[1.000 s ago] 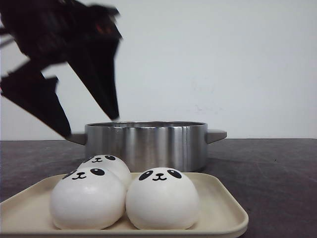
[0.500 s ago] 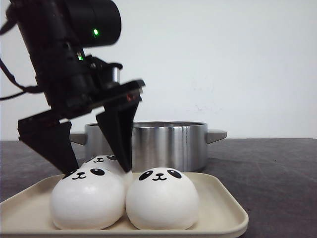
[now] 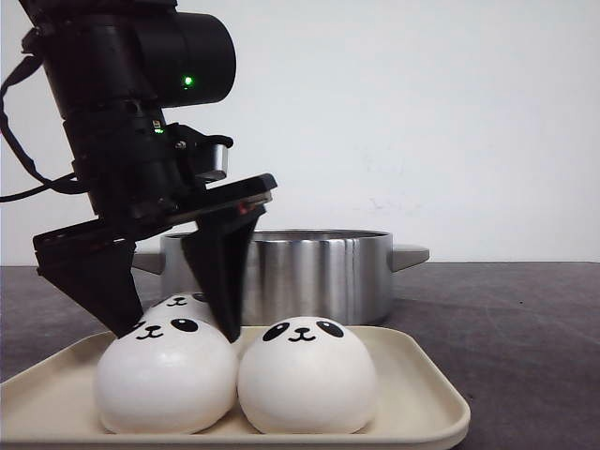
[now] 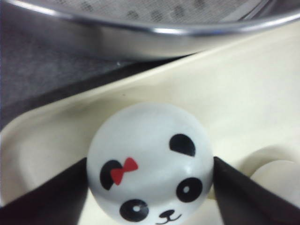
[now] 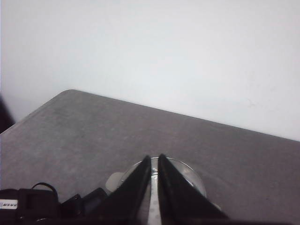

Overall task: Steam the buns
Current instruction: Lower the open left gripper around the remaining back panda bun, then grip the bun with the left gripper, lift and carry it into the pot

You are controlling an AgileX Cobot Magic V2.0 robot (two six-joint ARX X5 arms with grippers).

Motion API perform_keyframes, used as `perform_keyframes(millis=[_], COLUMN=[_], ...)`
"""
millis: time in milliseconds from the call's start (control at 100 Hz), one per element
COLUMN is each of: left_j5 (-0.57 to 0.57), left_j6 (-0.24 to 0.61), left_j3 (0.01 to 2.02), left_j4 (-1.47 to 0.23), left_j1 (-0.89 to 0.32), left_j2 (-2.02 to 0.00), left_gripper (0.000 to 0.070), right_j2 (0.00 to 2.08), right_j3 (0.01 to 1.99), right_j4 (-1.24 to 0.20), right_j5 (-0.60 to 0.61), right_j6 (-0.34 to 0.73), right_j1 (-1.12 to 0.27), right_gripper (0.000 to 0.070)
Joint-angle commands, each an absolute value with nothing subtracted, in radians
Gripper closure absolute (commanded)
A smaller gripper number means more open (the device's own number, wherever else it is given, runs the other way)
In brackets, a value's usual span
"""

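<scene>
- Three panda buns show on the cream tray (image 3: 422, 380) in the front view; the rear bun (image 4: 150, 161), just before the steel steamer pot (image 3: 281, 272), sits between the left gripper (image 3: 169, 319) fingers, spread wide and touching its sides, not yet squeezing.
- Risk: the smooth dome may squirt out or dent when clamped, or a finger could nudge the front-left bun (image 3: 167, 375).
- Round, no long axis; its face tilts upward.
- Right gripper (image 5: 153, 187): fingers nearly together, empty.

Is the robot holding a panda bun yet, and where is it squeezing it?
The left gripper straddles the rear bun, fingers at its two sides; a firm grip can't be told.
</scene>
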State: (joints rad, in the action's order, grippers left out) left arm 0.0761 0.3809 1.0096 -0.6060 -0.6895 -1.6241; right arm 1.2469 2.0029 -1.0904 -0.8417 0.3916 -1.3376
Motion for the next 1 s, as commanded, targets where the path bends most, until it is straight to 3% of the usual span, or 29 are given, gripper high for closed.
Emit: perform_keyframes(millis=[0, 190, 480, 760, 870, 990], left_j5=[0.065, 0.065, 0.071, 0.014, -0.062, -0.066], left_j6=[0.378, 0.351, 0.348, 0.382, 0.378, 0.355], left_j3=[1.021, 1.021, 1.022, 1.034, 1.084, 1.174], left_j4=[-0.607, -0.606, -0.594, -0.400, -0.367, -0.375], left_j1=[-0.696, -0.696, -0.727, -0.743, -0.724, -0.683], left_j2=[-1.647, -1.646, -1.505, -1.252, -1.248, -1.314], left_gripper=[0.0451, 0.0700, 0.0700, 0.0697, 0.0697, 0.0697], right_j2=[1.259, 1.259, 1.259, 1.258, 1.258, 1.258], right_j3=[2.023, 2.023, 2.023, 2.023, 2.023, 2.023], right_j4=[-1.086, -1.093, -1.133, -1.139, -1.144, -1.153], right_j5=[-0.851, -0.909, -0.970, -0.969, -0.965, -0.965], right_j6=[0.414, 0.411, 0.402, 0.400, 0.400, 0.401], right_j1=[-1.359, -1.359, -1.359, -1.359, -1.359, -1.359], right_gripper=[0.0684, 0.0684, 0.0684, 0.0684, 0.0684, 0.0684])
